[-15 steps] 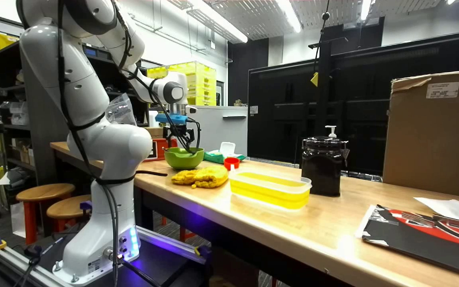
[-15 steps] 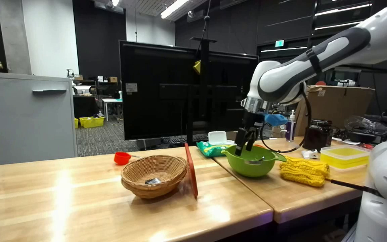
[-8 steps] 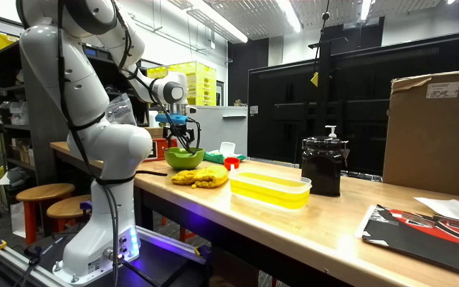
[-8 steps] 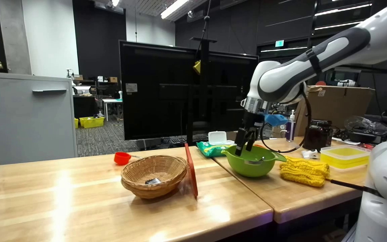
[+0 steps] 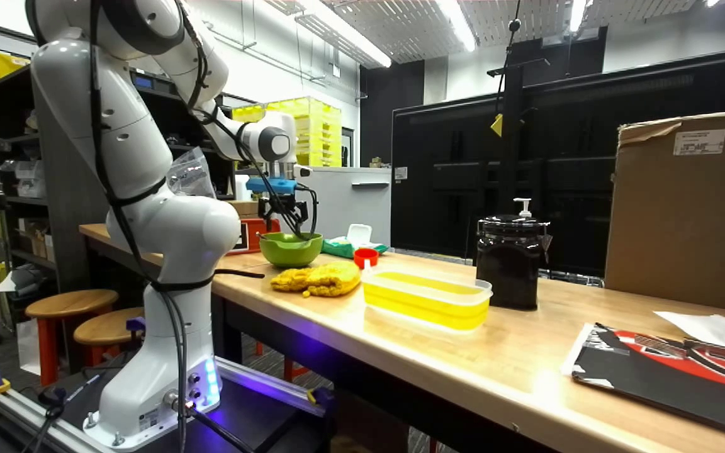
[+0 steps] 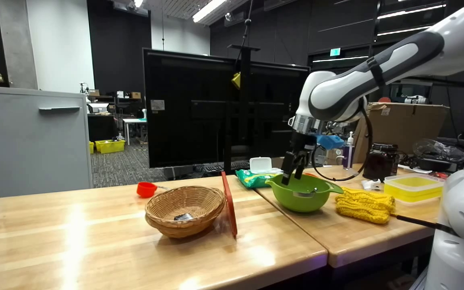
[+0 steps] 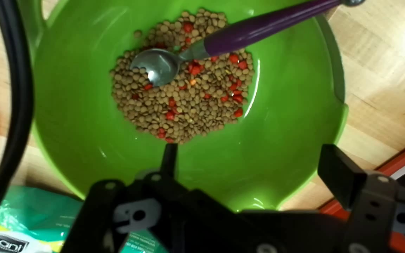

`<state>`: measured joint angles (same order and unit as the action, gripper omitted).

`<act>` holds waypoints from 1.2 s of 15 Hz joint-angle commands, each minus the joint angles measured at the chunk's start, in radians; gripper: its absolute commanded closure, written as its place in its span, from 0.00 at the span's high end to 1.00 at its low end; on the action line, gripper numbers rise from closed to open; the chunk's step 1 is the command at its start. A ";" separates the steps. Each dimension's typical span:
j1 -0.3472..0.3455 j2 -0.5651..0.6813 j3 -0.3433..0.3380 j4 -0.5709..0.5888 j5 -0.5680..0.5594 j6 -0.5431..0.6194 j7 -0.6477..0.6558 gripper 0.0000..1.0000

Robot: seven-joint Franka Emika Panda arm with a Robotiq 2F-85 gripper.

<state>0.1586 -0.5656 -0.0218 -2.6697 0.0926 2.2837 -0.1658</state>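
Observation:
My gripper [image 7: 251, 153] stands open above the green bowl [image 7: 287, 105], with nothing between its fingers. In the wrist view one finger [image 7: 169, 160] is over the bowl's inside, near the edge of a heap of brown lentils [image 7: 202, 109] mixed with red bits. The other finger [image 7: 339, 172] overlaps the rim close to the pouring spout. A spoon with a purple handle [image 7: 258, 31] lies with its metal head on the lentils and its handle across the rim, away from the fingers. In an exterior view the fingertips hang at the bowl's far-side rim; whether they touch it I cannot tell.
A green wipes pack [image 6: 252, 180] lies behind the bowl. Beside it are a yellow knitted cloth [image 6: 365, 206] and a yellow-filled plastic container [image 5: 425, 308]. A red panel [image 6: 230, 207] leans against a wicker basket [image 6: 183, 231]. A dark jar [image 5: 507, 270] stands farther along.
The gripper and wrist have barely moved over the bowl in the last half second. The bowl and the other objects have not moved.

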 commanded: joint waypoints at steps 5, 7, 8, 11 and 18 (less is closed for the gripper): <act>-0.079 0.071 0.037 0.166 -0.129 -0.151 0.028 1.00; -0.099 0.102 0.034 0.230 -0.162 -0.175 0.033 1.00; -0.106 0.121 0.030 0.261 -0.171 -0.184 0.032 1.00; -0.105 0.102 0.022 0.244 -0.158 -0.164 0.016 1.00; -0.111 0.144 0.022 0.289 -0.161 -0.175 0.016 1.00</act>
<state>0.0494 -0.4222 -0.0016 -2.3827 -0.0696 2.1119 -0.1490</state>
